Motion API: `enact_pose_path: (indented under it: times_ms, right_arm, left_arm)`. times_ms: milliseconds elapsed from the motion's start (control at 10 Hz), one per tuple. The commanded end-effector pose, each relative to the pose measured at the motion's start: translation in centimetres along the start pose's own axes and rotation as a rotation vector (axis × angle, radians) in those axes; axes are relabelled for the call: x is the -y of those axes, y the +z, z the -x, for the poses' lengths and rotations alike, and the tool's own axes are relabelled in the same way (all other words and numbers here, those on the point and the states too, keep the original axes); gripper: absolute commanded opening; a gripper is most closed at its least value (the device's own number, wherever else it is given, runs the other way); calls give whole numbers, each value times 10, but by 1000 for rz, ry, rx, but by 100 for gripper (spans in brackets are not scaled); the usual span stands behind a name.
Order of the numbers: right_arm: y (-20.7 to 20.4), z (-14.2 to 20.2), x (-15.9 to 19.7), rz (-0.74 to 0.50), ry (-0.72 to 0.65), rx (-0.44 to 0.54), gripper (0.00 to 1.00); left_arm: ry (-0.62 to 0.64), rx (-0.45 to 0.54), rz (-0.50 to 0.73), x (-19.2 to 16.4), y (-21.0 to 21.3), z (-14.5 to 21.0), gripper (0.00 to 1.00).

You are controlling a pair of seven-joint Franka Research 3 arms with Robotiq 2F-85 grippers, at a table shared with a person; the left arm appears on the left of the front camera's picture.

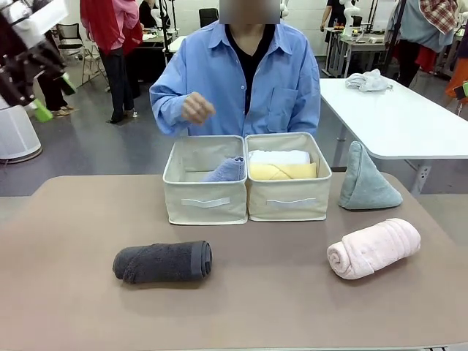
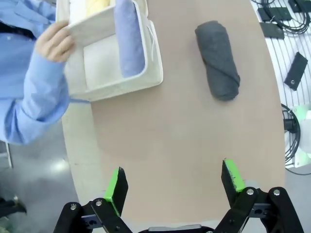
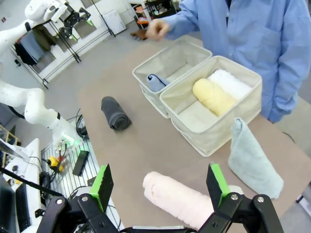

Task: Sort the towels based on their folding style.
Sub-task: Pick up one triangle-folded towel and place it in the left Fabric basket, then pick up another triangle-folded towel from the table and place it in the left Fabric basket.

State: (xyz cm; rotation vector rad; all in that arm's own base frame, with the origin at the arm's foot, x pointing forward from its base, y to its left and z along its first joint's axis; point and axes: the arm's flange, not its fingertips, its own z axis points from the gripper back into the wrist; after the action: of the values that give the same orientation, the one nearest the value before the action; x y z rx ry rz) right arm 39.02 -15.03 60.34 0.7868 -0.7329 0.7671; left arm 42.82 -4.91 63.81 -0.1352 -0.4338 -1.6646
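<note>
Brown tabletop [image 1: 278, 307]: dark grey roll [image 1: 162, 262] and pink roll [image 1: 374, 248] lie loose near the front, grey-green cone [image 1: 367, 179] stands just beside the right bin [image 1: 289, 201] holding white roll [image 1: 279, 156] and yellow roll [image 1: 281, 172], lavender-blue roll [image 1: 225, 170] in left bin [image 1: 206, 201]; left tool [image 2: 174, 177] and right tool [image 3: 159, 178] both spread wide, empty, the right one over the pink roll.
</note>
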Motion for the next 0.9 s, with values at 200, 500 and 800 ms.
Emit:
enact_pose_path:
  times_ms: [200,500,800]
  right_arm:
    - [-1,0,0,-8,5,10,100]
    - [-1,0,0,-8,5,10,100]
    - [-1,0,0,-8,5,10,100]
  left_arm:
    - [27,-1,-4,7,-4,9,100]
    - [45,-19,5,9,-6,9,100]
    - [177,512,-77,5,23,126,100]
